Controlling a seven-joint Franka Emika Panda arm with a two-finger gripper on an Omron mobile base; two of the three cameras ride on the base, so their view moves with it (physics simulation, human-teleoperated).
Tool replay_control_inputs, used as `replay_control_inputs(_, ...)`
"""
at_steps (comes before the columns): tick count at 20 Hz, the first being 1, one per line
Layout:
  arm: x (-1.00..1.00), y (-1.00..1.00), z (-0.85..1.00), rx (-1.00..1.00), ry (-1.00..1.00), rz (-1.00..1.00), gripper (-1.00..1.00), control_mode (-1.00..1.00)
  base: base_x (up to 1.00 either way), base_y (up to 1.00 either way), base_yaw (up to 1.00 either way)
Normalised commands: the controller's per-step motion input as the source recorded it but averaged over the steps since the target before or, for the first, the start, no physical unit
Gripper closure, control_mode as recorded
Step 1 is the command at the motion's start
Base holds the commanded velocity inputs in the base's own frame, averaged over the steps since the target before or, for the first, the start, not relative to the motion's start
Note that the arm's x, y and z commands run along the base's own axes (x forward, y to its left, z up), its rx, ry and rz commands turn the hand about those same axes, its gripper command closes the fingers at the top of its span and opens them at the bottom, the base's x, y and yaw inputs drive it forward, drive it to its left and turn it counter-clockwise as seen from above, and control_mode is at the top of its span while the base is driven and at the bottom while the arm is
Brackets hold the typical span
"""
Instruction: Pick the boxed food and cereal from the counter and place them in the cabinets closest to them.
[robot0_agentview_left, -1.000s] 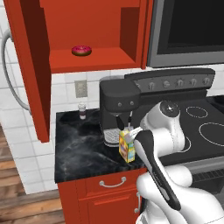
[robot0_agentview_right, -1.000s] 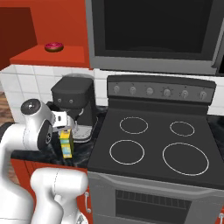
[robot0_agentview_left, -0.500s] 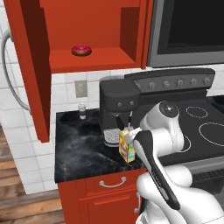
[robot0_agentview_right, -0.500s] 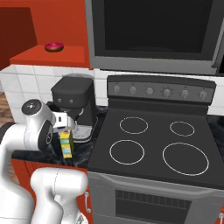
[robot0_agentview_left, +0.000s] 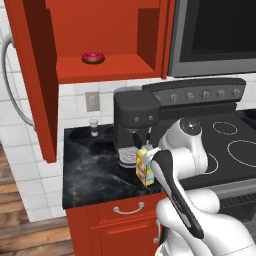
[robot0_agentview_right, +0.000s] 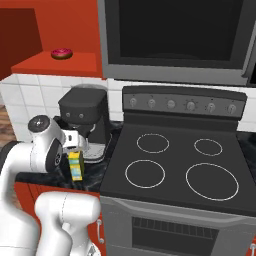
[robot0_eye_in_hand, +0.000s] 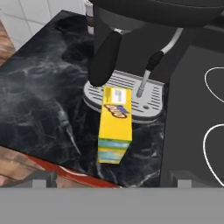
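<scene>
Tool (robot0_eye_in_hand: 112, 181): two small dark tips at the bottom of the hand view, standing wide apart with nothing between them, above the box and not touching it.
Box (robot0_eye_in_hand: 114, 124): upright rectangular carton, yellow faces with a blue and red logo and a white patch near the top, a multicoloured band near its base; smooth printed card. It stands on the worktop near the front edge, just in front of the coffee machine's drip tray. Also seen at (robot0_agentview_left: 144, 167) and (robot0_agentview_right: 75, 165).
Worktop (robot0_agentview_left: 90, 170): glossy black stone look with white marbled veins, flat, over red drawer fronts with a curved white handle (robot0_agentview_left: 128, 209).
Coffee machine (robot0_agentview_left: 137, 122): boxy dark body, matt, with a ridged pale metal drip tray (robot0_eye_in_hand: 127, 98), a black rounded handle and a thin steel wand.
Stovetop (robot0_agentview_right: 172, 167): flat dark grey surface with white rings, just right of the worktop.
Small shaker (robot0_agentview_left: 93, 126): slim cylinder by the tiled wall.
Cabinet (robot0_agentview_left: 107, 47): open bright red wall cabinet, plain red inside, above the worktop.
Doughnut (robot0_agentview_left: 93, 58): pink-iced ring on the cabinet floor.
</scene>
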Motion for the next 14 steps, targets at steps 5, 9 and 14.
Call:
replay_control_inputs(5, 0.2, 0.0, -0.14, 0.02, 0.0, 0.0, -1.0, -1.0, 0.0, 0.0, 0.0)
replay_control_inputs(9, 0.25, 0.02, -0.18, 0.01, 0.0, 0.0, -1.0, -1.0, 0.0, 0.0, 0.0)
replay_control_inputs(14, 0.22, 0.06, -0.21, 0.0, 0.02, 0.0, -1.0, -1.0, 0.0, 0.0, 0.0)
